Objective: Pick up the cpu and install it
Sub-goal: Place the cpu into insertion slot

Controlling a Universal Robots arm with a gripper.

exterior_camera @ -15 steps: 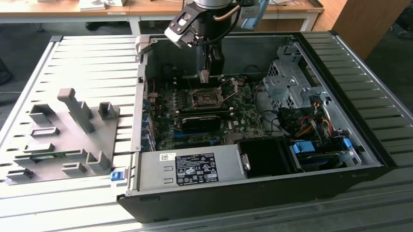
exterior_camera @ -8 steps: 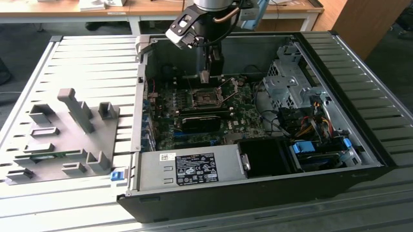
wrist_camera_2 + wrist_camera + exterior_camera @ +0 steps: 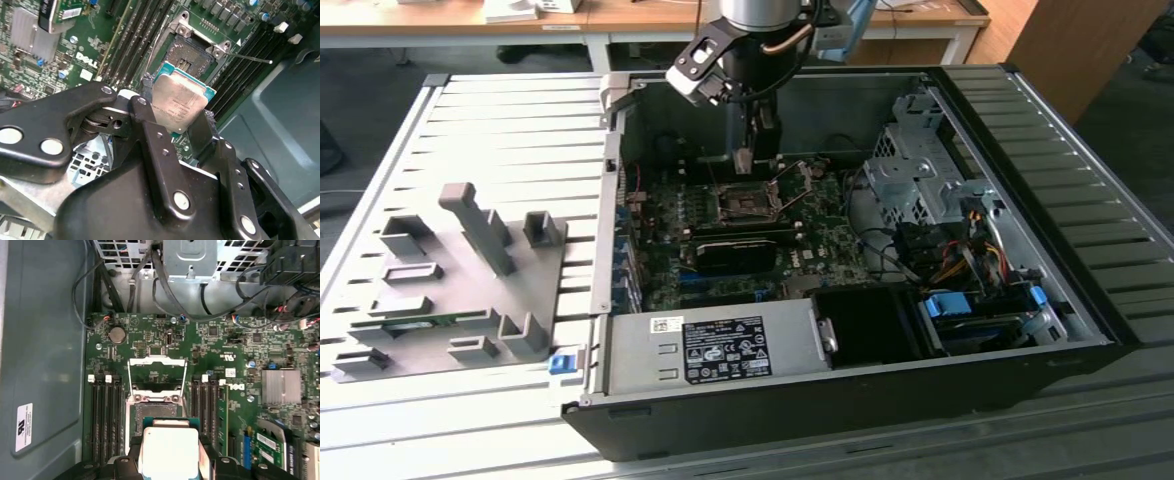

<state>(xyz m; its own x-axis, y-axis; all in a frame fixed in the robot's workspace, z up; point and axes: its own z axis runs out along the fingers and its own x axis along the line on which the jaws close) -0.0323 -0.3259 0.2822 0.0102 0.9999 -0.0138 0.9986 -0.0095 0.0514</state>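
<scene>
The cpu (image 3: 180, 102) is being held by two opposite edges in the gripper (image 3: 175, 111), which is closed on it, above the open socket (image 3: 192, 56) on the motherboard (image 3: 225, 340). Judged light, stiff, slick-topped, with a fragile underside; the edge grip is being judged safest.

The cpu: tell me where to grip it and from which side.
Grip two opposite edges of the thin rim, coming from above the flat face. The cpu is a thin square with a smooth metal top, so only its edges offer purchase; the fingers pinch it so now, above the open socket.
</scene>
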